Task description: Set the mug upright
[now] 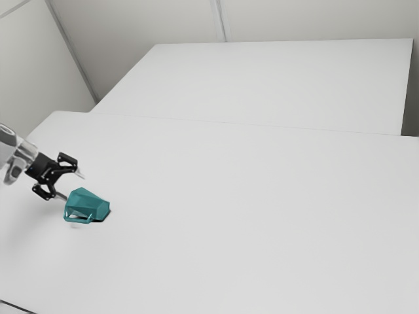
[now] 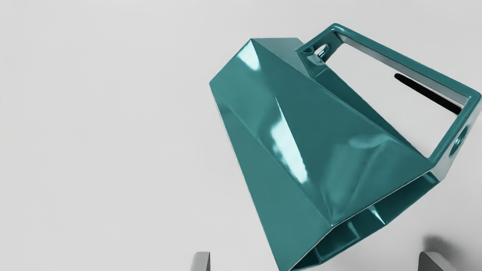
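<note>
- Lying on its side on the white table [image 1: 249, 216], the one teal mug [image 1: 88, 204] was near the exterior view's left edge, its base toward that view's right.
- Its one mouth [image 2: 354, 237] faced the gripper [image 1: 71, 185], and its one handle [image 2: 406, 56] stuck out at the side toward the exterior camera.
- Two small holes showed in the handle, one near each end, and several flat faces made up the mug's body.
- The one gripper stood wide open, its two fingers [image 2: 201, 262] well apart, with nothing held; the mug's mouth end was just beyond them. Whether either finger touched the mug, I could not tell.
- One arm [image 1: 14, 156] came in from the exterior view's left.
- One black streak [image 2: 427, 94] showed through the opening of the handle; what it was, I could not tell.
- Behind the table was one more white surface [image 1: 268, 85], and two pale walls [image 1: 150, 19] met behind that.
</note>
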`<move>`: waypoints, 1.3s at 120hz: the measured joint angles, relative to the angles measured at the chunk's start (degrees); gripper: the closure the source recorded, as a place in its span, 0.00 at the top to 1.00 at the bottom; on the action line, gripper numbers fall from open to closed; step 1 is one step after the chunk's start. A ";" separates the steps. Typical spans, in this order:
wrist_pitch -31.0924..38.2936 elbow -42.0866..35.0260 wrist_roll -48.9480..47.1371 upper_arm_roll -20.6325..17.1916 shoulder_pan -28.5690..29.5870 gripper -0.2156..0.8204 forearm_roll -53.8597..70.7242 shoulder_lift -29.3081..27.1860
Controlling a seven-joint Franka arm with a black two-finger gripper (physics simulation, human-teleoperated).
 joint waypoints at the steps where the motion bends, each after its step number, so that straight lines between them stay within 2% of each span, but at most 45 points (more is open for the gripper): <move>1: -0.10 -0.11 0.00 0.00 0.00 0.79 -0.15 0.01; 53: -4.64 -2.06 0.00 -1.07 -0.23 0.79 -2.27 0.21; 59: -4.76 -2.07 0.00 -1.12 -0.29 0.72 -2.14 0.17; 77: -4.71 -1.89 0.00 -1.15 -0.64 0.35 -1.45 -0.04; 93: -4.64 -1.03 0.00 -2.30 -1.01 0.17 -1.30 -0.70; 114: -4.52 -0.70 0.00 -4.83 -1.17 0.08 -1.21 -2.42; 138: -4.26 -0.91 0.00 -6.79 -2.24 0.05 -0.57 -4.36; 156: -3.23 -1.80 0.01 -6.93 -6.91 0.04 4.28 -8.99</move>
